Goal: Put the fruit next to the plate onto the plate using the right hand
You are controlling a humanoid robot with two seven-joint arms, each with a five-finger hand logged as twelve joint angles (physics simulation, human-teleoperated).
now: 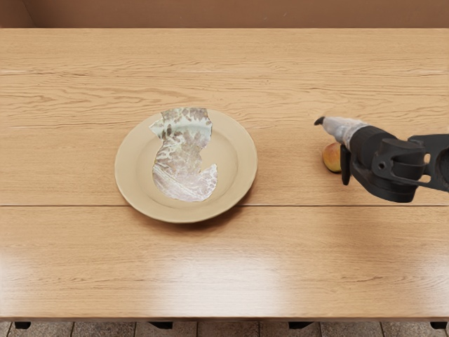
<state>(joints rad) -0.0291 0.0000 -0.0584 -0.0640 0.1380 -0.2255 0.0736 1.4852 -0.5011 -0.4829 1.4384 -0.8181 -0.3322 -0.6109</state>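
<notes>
Fingers (338,128) of the right hand (359,149) crowd over the fruit, and whether they grip it or only hover there cannot be told from this angle. Only a part of the orange-yellow fruit (330,157) shows at the hand's left side, low against the wooden table (224,267). It lies well apart from the plate (133,151), off to that plate's right. The round tan plate sits near the table's middle, with a mottled grey-white patch (182,158) across its centre. The right arm enters from the picture's right edge.
</notes>
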